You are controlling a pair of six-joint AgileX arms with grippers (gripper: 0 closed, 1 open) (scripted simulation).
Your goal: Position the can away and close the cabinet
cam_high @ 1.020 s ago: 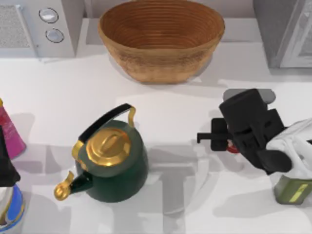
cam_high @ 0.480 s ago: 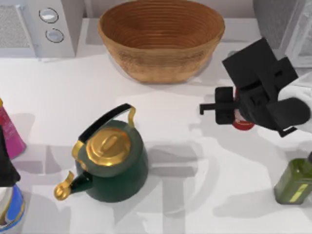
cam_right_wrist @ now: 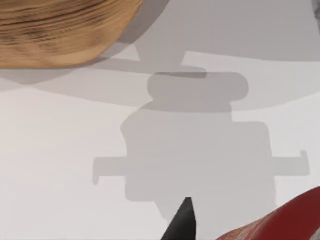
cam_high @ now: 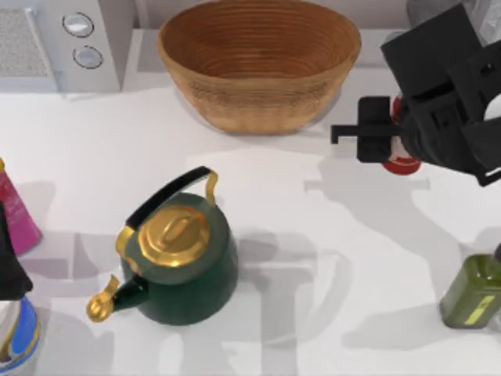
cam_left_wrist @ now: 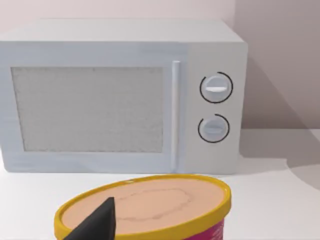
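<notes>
The white worktop [cam_high: 313,258] carries everything, with a white microwave [cam_high: 66,43] at its far left corner and a pale cabinet [cam_high: 470,55] at its far right corner. Between them, at the far middle, sits a wide woven basket [cam_high: 258,63]. In the near middle stands a dark green kettle [cam_high: 184,262] with a gold lid, a gold spout pointing near-left and a black handle arched over it.

The right arm reaches in from the right edge, its black right end effector [cam_high: 395,141] held above the worktop just right of the basket and in front of the cabinet. It is clenched on the can [cam_high: 401,160], whose red body peeks out beneath the black housing; the right wrist view shows a red curve of the can [cam_right_wrist: 285,220] beside one dark fingertip [cam_right_wrist: 181,222], over the shadow of the end effector on the worktop.

An olive-green bottle [cam_high: 472,294] stands at the near right edge, well apart from the can. At the left edge is a pink, yellow-rimmed tub [cam_left_wrist: 150,207], over which the left end effector [cam_left_wrist: 97,225] is parked, facing the microwave; whether it is released or clenched, I cannot tell.
</notes>
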